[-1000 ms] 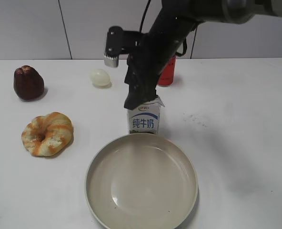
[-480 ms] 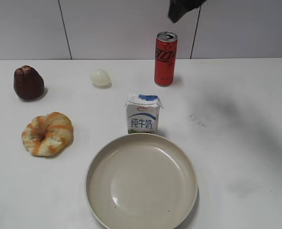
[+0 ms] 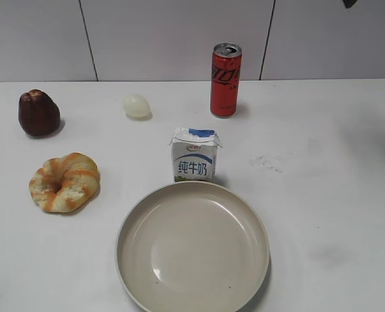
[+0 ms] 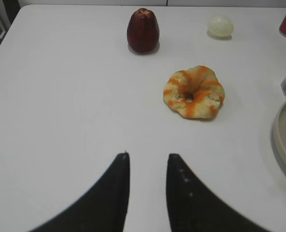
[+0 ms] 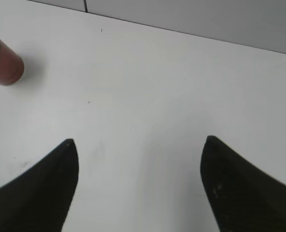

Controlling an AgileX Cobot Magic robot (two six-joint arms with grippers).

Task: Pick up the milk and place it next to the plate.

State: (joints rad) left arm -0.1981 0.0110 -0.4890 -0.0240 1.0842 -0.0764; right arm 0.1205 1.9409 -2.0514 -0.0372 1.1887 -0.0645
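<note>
A: Where's the small white gable-top milk carton w/ blue accents?

B: Upright on the white counter, about mid-scene, blue characters facing the near side. It sits just beyond the far rim of the large round cream plate, v. close to it; can't tell if they touch. Nothing is holding it.

A: End effectors?

B: Left end effector: two dark fingers w/ a narrow gap between them, nothing in the gap, hanging over bare counter at the near left. Right end effector: fingers spread wide apart, nothing between them, over bare counter at the far right. In the exterior view only a dark scrap shows at the top right corner, too small to tell what part it is.

A: Other stuff?

B: Tall red soda can stands far of the carton, near the back wall, well apart from it. Pale whitish egg-shaped item to the left of the can. Dark red-brown ridged fruit-like object at far left. Orange-striped ring-shaped bread lies near of that, left of the plate, apart from it.

A: Left wrist cam?

B: Shows the bread, the dark fruit, the egg shape, plus plate rim and a sliver of carton at the right edge.
</note>
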